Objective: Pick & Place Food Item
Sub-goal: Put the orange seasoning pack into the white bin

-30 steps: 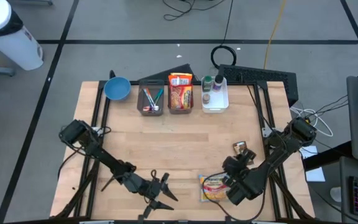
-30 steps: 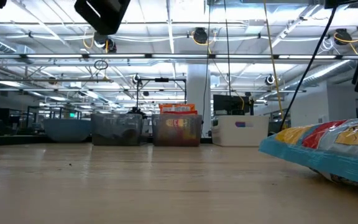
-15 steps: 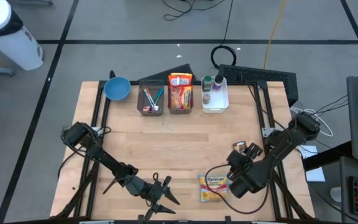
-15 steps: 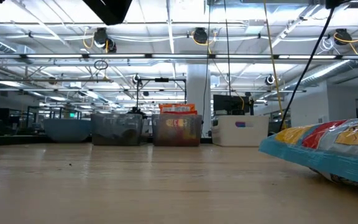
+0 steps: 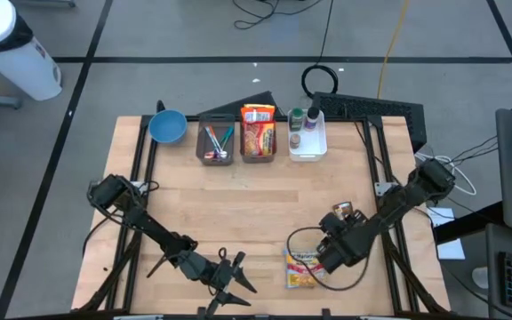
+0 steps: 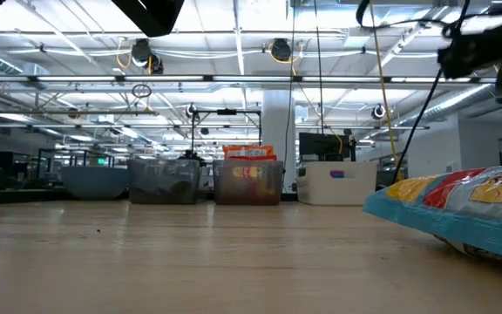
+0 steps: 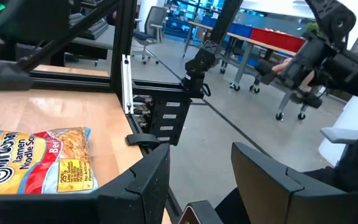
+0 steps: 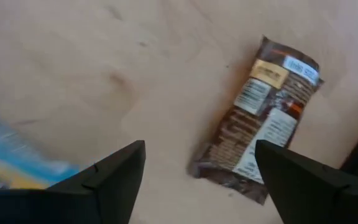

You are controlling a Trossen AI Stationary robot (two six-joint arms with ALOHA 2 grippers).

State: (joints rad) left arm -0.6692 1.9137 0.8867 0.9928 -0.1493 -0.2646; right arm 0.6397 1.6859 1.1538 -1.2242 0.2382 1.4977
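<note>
Wooden table (image 5: 238,213) front edge: noodle packet (image 5: 302,267) flat, right gripper (image 5: 321,258) spread wide above.

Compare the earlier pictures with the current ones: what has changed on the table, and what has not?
The right hand has dropped a little lower and opened wider near the noodle packet and now hangs open over the brown snack bar. The packet lies partly hidden. The left hand, bins and bowl have not moved.

Bright overhead lights, r. wrist blurred
</note>
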